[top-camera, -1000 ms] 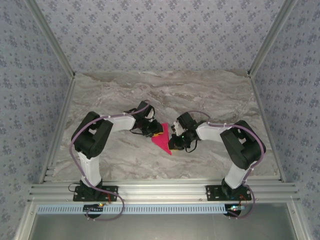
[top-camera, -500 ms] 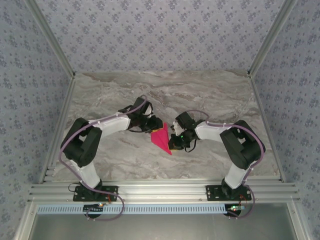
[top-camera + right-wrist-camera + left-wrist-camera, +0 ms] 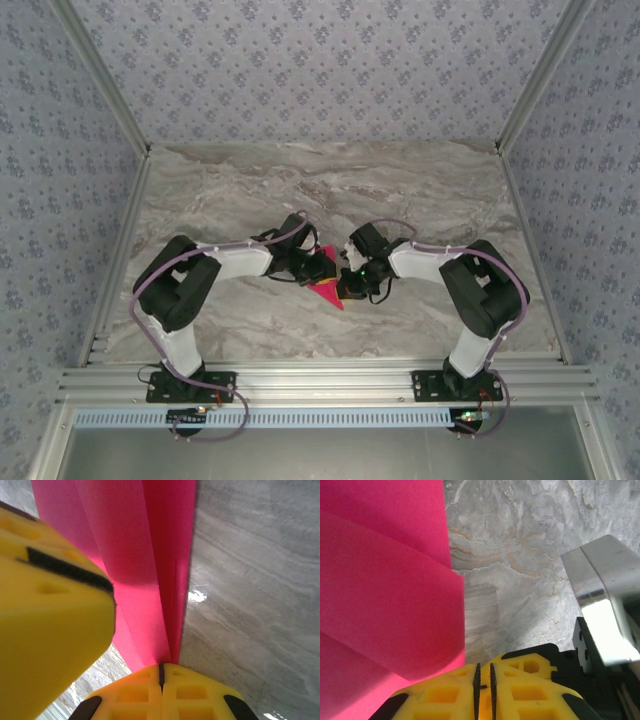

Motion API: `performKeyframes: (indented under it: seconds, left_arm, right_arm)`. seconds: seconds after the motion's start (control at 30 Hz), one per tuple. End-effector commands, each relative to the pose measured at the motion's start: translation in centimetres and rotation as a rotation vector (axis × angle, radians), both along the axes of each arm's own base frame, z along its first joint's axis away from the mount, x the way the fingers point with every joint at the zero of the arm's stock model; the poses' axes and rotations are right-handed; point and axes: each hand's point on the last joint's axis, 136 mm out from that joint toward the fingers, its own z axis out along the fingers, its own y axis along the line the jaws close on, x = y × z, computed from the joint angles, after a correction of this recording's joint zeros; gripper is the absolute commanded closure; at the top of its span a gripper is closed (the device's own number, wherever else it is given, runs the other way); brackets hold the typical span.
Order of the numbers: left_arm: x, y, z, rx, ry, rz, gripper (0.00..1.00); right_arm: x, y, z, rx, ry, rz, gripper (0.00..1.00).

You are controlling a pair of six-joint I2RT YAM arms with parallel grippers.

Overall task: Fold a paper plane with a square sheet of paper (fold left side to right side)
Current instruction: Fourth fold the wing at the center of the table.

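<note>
Folded paper (image 3: pixel 330 295) lies on the table (image 3: pixel 420 190) between both arms. The right gripper (image 3: pixel 161 669) pinches its edge, fingers pressed together. The left gripper (image 3: pixel 483 685) is beside the paper, fingers nearly touching, a slit between

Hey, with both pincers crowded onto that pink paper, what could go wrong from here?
1. The right pincer is shut on the folded edge of the pink paper; a pull could tear it or drag the crease crooked.
2. The left pincer sits right beside it in the top view; the two might bump.
3. The layers look loose in the left wrist view, so the fold may spring open.
</note>
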Motion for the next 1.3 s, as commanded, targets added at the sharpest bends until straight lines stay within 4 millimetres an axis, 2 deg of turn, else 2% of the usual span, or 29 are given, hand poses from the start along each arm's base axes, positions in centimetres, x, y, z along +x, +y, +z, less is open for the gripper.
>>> performKeyframes:
  seconds: [0.0,0.2,0.33,0.67,1.03,1.27]
  left_arm:
    - [-0.2,0.7,-1.9,0.048,0.015,0.016,0.85]
    - [0.1,1.7,-3.7,0.107,-0.004,0.022,0.86]
    - [0.9,2.4,-4.2,0.128,-0.021,0.036,0.86]
    - [3.9,4.7,-4.3,0.161,-0.078,0.062,0.85]
    - [8.1,6.3,-3.7,0.189,-0.146,0.065,0.84]
    - [10.6,8.1,-3.9,0.205,-0.156,0.088,0.84]
  right_arm:
    - [-2.6,-4.6,-4.1,-0.253,0.090,-0.006,0.94]
    - [-3.0,-5.1,-4.2,-0.286,0.095,0.007,0.94]
    - [-3.3,-5.5,-4.5,-0.312,0.102,0.017,0.94]
    - [-3.7,-6.4,-4.7,-0.360,0.104,0.033,0.95]
    - [-4.0,-6.5,-4.8,-0.366,0.109,0.038,0.95]
    - [-4.1,-6.5,-4.8,-0.367,0.110,0.037,0.95]
